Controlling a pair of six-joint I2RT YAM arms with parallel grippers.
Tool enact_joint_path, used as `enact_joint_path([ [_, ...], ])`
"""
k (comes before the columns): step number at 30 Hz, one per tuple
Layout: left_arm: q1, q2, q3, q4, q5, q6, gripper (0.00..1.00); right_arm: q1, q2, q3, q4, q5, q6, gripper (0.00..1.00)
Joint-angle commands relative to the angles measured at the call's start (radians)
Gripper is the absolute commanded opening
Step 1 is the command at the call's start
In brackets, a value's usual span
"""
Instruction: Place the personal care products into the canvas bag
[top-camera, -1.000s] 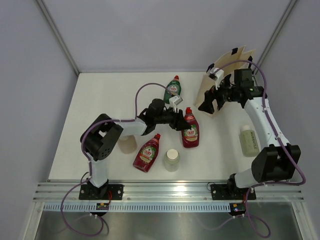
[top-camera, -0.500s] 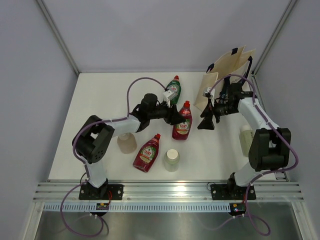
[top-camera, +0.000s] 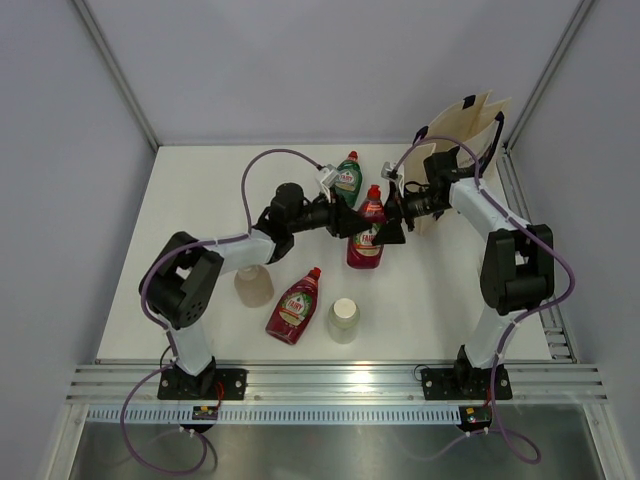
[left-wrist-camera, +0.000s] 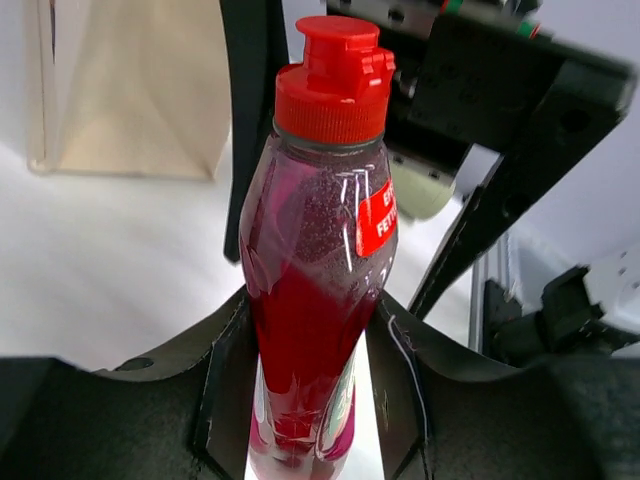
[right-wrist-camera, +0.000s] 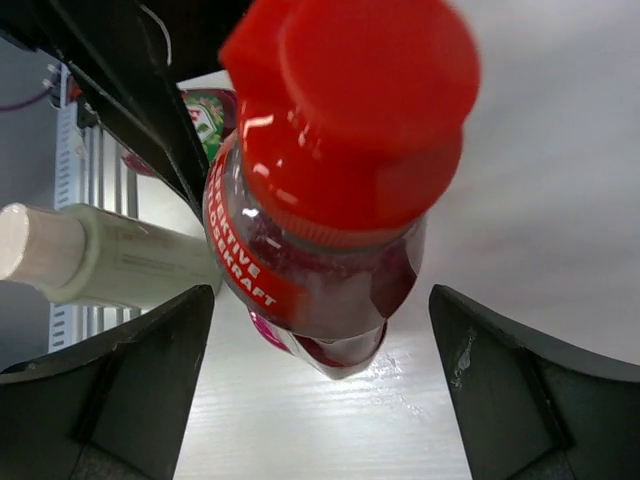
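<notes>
Holding a red bottle (top-camera: 366, 238) between both arms over the bench (top-camera: 200, 200), near the bag (top-camera: 465, 128) but not yet in it.
Left tool (left-wrist-camera: 310, 390) is clamping the red bottle at its narrow waist; right tool (right-wrist-camera: 320, 345) is standing wide apart either side of the cap (right-wrist-camera: 360, 110), touching nothing. Liquid is filling most of the red bottle, so it is probably weighing noticeably, and smooth plastic is likely slipping in a loose grip; gripping the waist or just under the cap is looking safest. The bag is standing upright at the rear right, contents hidden.
</notes>
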Motion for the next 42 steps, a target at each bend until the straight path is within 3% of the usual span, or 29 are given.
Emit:
enact_joint_path([
  [1,0.031,-0.060,0.025,0.397,-0.001,-0.190,0.00,0.010,0.009,0.061,0.010,-0.137,0.033,0.95],
  [7,0.036,-0.016,0.057,0.498,-0.010,-0.313,0.00,0.039,0.041,0.107,-0.057,-0.268,-0.006,0.85],
  [14,0.034,-0.009,0.077,0.480,-0.007,-0.339,0.00,0.060,0.064,0.185,-0.088,-0.335,0.033,0.60],
  [15,0.034,-0.014,0.074,0.477,-0.007,-0.340,0.00,0.062,0.066,0.196,-0.093,-0.336,0.031,0.46],
  [19,0.036,-0.049,0.059,0.446,-0.038,-0.328,0.00,0.064,0.066,0.239,-0.131,-0.316,0.016,0.20],
  [21,0.040,-0.069,0.062,0.397,-0.061,-0.311,0.14,0.065,0.052,0.240,-0.198,-0.288,-0.042,0.13],
  [22,0.043,-0.089,0.062,0.380,-0.067,-0.302,0.21,0.064,0.046,0.239,-0.218,-0.279,-0.080,0.00],
  [23,0.045,-0.097,0.063,0.368,-0.072,-0.294,0.32,0.062,0.029,0.236,-0.255,-0.259,-0.103,0.00],
  [24,0.046,-0.105,0.066,0.330,-0.075,-0.272,0.56,0.062,0.017,0.237,-0.278,-0.250,-0.134,0.00],
  [27,0.054,-0.150,0.071,0.244,-0.072,-0.212,0.75,0.057,-0.049,0.234,-0.327,-0.207,-0.196,0.00],
  [28,0.062,-0.164,0.074,0.224,-0.072,-0.198,0.87,0.047,-0.072,0.222,-0.326,-0.199,-0.197,0.00],
  [30,0.071,-0.218,0.072,0.144,-0.070,-0.141,0.97,0.033,-0.140,0.208,-0.301,-0.170,-0.184,0.00],
  [36,0.102,-0.385,0.109,-0.184,-0.101,0.095,0.99,-0.004,-0.285,0.179,-0.269,-0.127,-0.154,0.00],
  [39,0.112,-0.459,0.141,-0.371,-0.135,0.216,0.99,-0.028,-0.345,0.200,-0.179,-0.121,-0.027,0.00],
  [42,0.118,-0.515,0.151,-0.523,-0.182,0.310,0.99,-0.071,-0.394,0.223,0.063,-0.054,0.251,0.00],
])
